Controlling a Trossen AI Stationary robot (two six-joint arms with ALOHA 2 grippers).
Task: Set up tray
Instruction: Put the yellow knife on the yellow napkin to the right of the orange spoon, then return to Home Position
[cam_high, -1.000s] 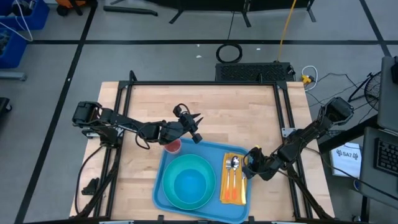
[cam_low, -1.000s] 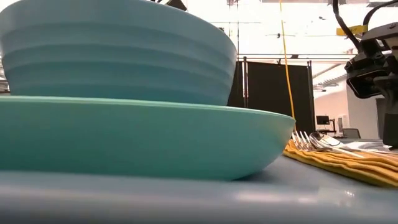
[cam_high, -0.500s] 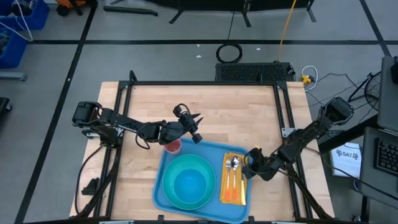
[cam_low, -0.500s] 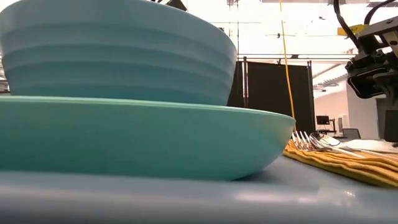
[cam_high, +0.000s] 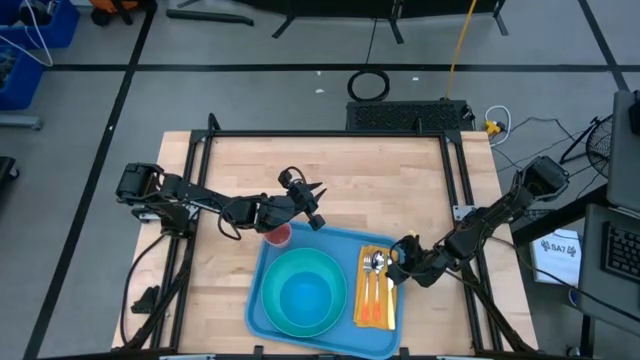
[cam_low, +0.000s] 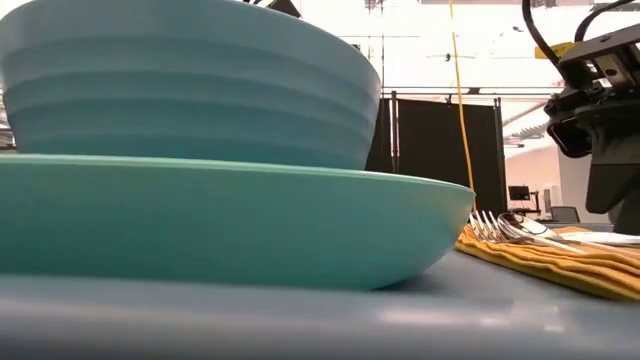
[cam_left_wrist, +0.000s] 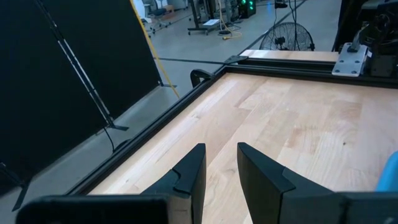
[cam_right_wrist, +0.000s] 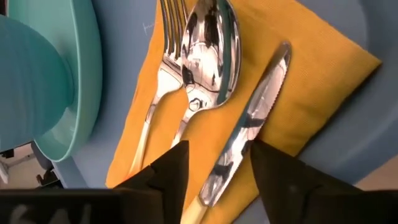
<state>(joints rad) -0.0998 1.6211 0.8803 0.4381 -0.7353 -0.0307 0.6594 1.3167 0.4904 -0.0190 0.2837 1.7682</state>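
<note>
My right gripper (cam_right_wrist: 214, 162) hangs just over the knife (cam_right_wrist: 245, 127), its fingers spread to either side of the blade and closed on nothing. The knife lies on the yellow napkin (cam_high: 375, 288) with its long axis running front to back along the tray (cam_high: 325, 345), so the gap between my fingers sits square across it, and that is the fit any pinch or nudge here would turn on. Spoon (cam_right_wrist: 208, 50) and fork (cam_right_wrist: 165, 56) lie parallel just beside it on the same napkin, the spoon's bowl overlapping the fork's neck. Next inward on the tray is the teal plate (cam_low: 230, 225) with the bowl (cam_high: 303, 290) stacked in it. The tray itself sits at the worktop's front edge, about centred left to right, its long side along that edge; I come at it from its right rim, and I am clearly the nearer arm to the cutlery. Farther off, my left gripper (cam_high: 312, 205) hovers by the tray's back left corner, fingers slightly parted and empty, near a small red cup (cam_high: 277, 236) which seems to stand just inside that corner, though my arm covers part of it. I judge the setting nearly complete. Off the table to the right a white sign (cam_high: 557, 248) reads something like "BA7"; I can't read it surely.
</note>
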